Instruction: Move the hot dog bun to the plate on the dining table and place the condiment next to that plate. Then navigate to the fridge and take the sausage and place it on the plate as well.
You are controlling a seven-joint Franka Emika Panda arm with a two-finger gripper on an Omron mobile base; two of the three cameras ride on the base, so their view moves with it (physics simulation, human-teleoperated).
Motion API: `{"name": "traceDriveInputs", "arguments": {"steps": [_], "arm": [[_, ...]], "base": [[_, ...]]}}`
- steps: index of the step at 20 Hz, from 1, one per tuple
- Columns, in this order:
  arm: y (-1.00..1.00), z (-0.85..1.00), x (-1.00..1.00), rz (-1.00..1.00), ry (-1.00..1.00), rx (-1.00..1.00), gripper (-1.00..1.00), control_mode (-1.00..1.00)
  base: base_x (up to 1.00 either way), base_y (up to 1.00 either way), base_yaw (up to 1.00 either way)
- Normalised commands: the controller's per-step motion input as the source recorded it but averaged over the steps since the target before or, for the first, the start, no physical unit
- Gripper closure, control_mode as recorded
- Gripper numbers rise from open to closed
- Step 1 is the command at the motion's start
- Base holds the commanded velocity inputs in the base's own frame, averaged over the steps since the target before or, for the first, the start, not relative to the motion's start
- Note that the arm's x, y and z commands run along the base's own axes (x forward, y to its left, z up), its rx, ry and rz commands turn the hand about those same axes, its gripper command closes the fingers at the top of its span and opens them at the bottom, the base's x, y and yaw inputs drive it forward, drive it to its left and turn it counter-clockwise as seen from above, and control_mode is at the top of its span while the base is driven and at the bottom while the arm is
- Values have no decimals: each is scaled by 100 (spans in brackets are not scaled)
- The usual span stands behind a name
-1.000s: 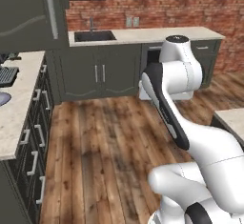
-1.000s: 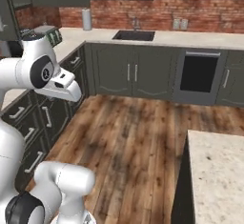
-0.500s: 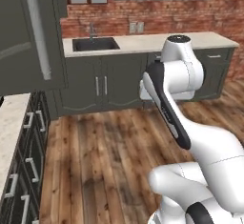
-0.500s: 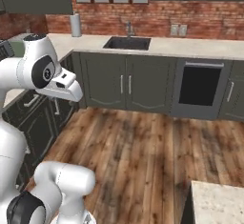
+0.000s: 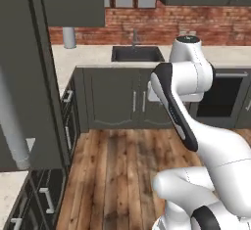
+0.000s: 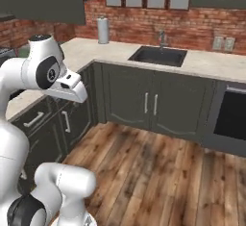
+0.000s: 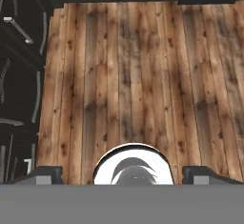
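Evidently the step in hand is the drive to the fridge (image 5: 29,77), while a wall cabinet's tall grey door and long handle loom close on the left of the left base view. The claw (image 7: 122,173) hangs empty, its tips spread wide, pointing down at the plank floor (image 7: 128,66). To do this well, I would keep the arm tucked as it is while the base turns, so nothing clips the corner cabinets (image 6: 144,100) or the worktop (image 6: 86,47) edge, and stop square to the fridge door with room for it to swing. The claw should stay open, ready for the handle. The sausage presumably sits behind the fridge door. No brand, label or writing can be read anywhere: the paper roll (image 6: 103,30) and the oven (image 6: 233,119) by the sink (image 6: 158,56) are plain.
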Motion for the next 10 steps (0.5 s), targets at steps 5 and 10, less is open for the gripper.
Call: {"name": "traceDriveInputs", "arguments": {"steps": [5, 10], "arm": [[0, 0, 0, 0, 0, 0, -100, 100], [0, 0, 0, 0, 0, 0, -100, 100]], "base": [[87, 0, 67], [67, -1, 76]]}}
